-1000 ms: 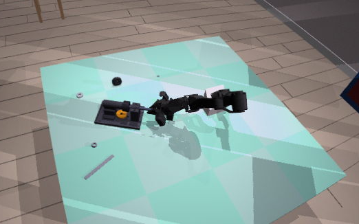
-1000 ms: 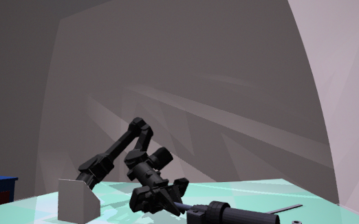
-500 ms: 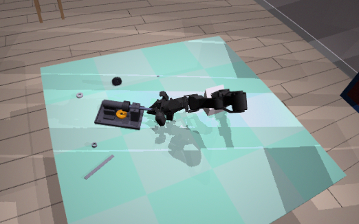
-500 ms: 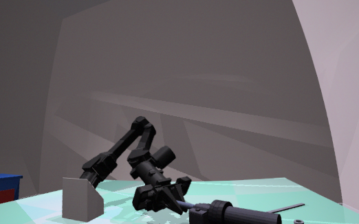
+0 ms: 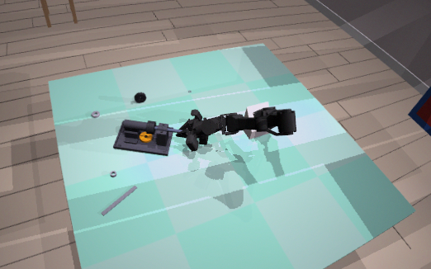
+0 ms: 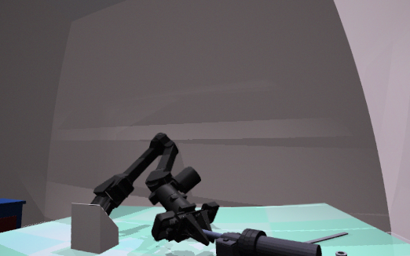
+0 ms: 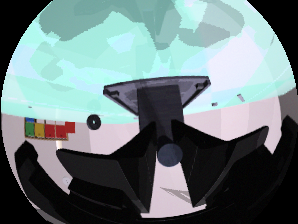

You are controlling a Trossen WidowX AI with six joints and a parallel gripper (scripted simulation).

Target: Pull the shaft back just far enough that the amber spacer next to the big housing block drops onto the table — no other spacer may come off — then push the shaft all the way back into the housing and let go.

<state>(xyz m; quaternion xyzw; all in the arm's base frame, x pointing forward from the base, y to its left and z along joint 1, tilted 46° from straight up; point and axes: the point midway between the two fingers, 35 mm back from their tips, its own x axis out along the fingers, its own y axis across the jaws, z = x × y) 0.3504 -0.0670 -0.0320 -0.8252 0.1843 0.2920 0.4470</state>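
Observation:
My gripper (image 5: 178, 133) (image 6: 209, 237) (image 7: 163, 125) is shut on the shaft (image 5: 171, 129) (image 6: 213, 234) (image 7: 170, 155), near its outer end. The shaft runs level from the fingers into the dark housing (image 5: 134, 125) (image 6: 288, 248) through a small end block (image 5: 163, 136) (image 6: 226, 247). A short length of shaft shows between fingertips and end block. The amber spacer (image 5: 145, 137) lies flat on the dark base plate (image 5: 139, 149) (image 7: 120, 94), beside the housing and off the shaft. In the exterior view and the wrist view it is hidden. No other spacer can be made out on the shaft.
A black wheel (image 5: 140, 97) (image 7: 94, 121) and a grey ring (image 5: 96, 114) lie behind the housing. A smaller ring (image 5: 113, 174) and a grey bar (image 5: 119, 200) (image 6: 327, 238) lie on its other side. A pale block (image 6: 86, 228) stands by the arm's base.

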